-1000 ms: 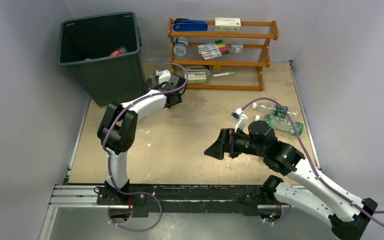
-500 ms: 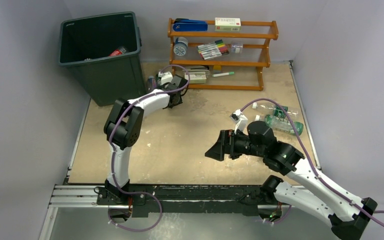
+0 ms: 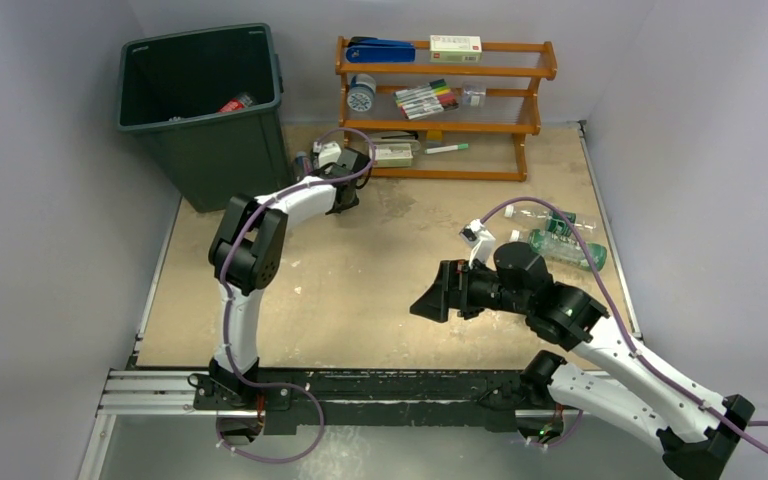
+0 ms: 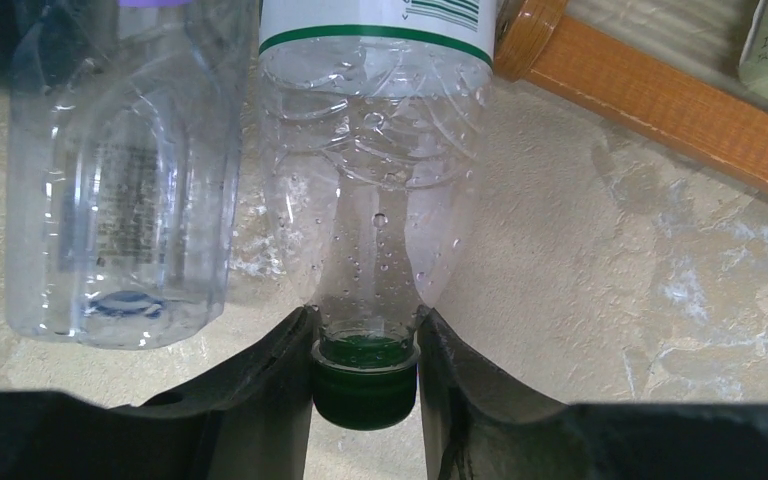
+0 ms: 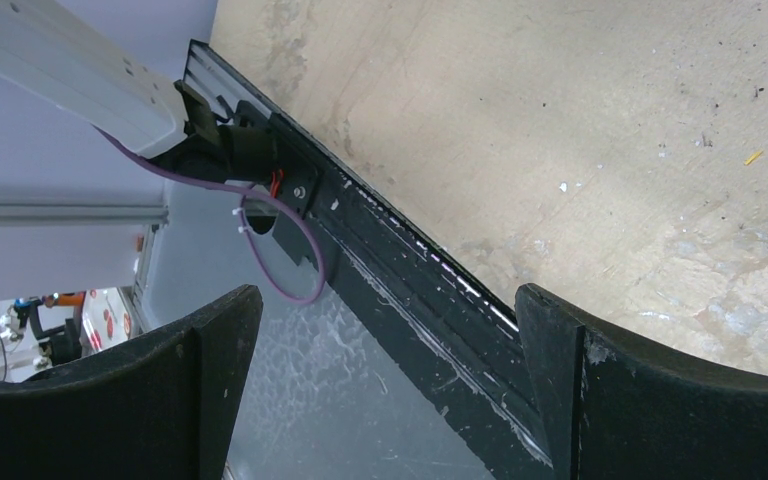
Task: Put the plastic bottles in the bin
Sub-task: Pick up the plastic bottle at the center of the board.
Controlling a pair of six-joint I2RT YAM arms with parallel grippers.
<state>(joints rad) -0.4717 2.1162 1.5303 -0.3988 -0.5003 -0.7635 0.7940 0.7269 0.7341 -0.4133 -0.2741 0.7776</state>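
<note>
Beside the bin [image 3: 222, 152], by the orange wooden rack [image 4: 660, 110], the left gripper [image 4: 365, 400] had its jaws pinched on the cap of a green-capped bottle [image 4: 375, 150]. Its long axis ran straight away from them. The right gripper [image 5: 385, 385] hung spread, empty, well apart.

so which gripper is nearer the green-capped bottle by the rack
Left. The left gripper has its fingers against the cap of the green-capped bottle on both sides. The right gripper hangs open over the table at its near edge, far from it.
</note>
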